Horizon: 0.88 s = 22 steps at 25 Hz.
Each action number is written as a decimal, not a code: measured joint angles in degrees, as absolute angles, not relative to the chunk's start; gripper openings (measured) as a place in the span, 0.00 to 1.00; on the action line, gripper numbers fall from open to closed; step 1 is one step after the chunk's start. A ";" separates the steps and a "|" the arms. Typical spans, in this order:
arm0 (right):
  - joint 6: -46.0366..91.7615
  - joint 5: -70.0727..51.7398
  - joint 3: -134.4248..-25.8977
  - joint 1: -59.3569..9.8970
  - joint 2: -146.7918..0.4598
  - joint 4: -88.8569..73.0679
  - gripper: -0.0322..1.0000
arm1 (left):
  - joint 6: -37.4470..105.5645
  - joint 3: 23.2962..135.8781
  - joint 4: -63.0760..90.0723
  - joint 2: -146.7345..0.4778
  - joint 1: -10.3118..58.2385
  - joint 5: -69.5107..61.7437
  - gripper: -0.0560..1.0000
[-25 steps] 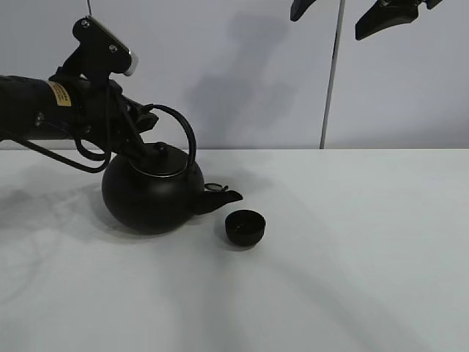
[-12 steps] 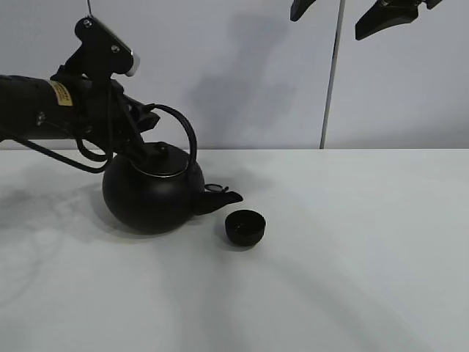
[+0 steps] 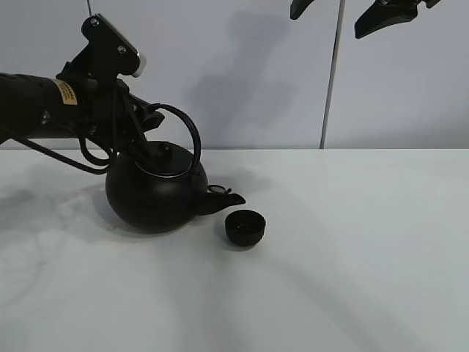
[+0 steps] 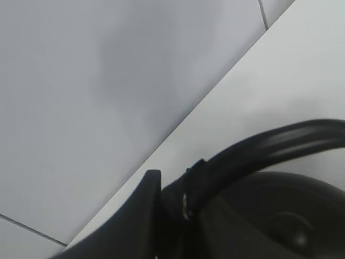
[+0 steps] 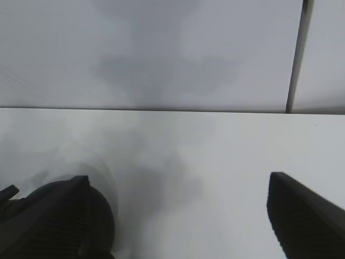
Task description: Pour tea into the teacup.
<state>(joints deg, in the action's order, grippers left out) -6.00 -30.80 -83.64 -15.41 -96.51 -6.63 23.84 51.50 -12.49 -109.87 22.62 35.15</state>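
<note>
The big round black kettle (image 3: 156, 196) is at the table's left middle, tilted a little to the right. I cannot tell if it touches the table. Its spout (image 3: 229, 196) points at the teacup (image 3: 245, 227), a small matte-black bowl-shaped cup just right of and below the spout tip. My left gripper (image 3: 149, 117) is shut on the kettle's arched handle (image 3: 187, 132). In the left wrist view the handle (image 4: 269, 143) runs out of the gripper (image 4: 180, 197) above the kettle's body (image 4: 280, 216). My right gripper (image 3: 344, 15) hangs open and empty high at the top right; its fingers (image 5: 307, 216) show in the right wrist view.
The white table (image 3: 352, 279) stretches wide to the right and front of the cup. A grey wall with a dark vertical seam (image 3: 331, 81) stands behind it. The left arm's cables (image 3: 91, 158) hang in loops under the arm.
The left gripper has carried the kettle a little to the right, and the spout has come nearer the teacup. The teacup and the right gripper have not moved.
</note>
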 joint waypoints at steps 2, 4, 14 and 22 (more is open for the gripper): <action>-6.00 -30.71 -83.64 -15.41 -96.51 -6.63 0.63 | 24.29 52.03 -12.49 -109.87 22.69 34.77 0.15; -6.00 -30.59 -83.64 -15.41 -96.51 -6.63 0.63 | 24.48 52.35 -12.49 -109.92 22.82 34.63 0.15; -6.00 -30.46 -83.64 -15.41 -96.51 -6.63 0.63 | 26.07 52.53 -12.78 -109.92 22.99 34.63 0.15; -6.00 -30.46 -83.64 -15.41 -96.51 -6.63 0.63 | 26.57 52.53 -13.95 -109.92 22.99 34.59 0.15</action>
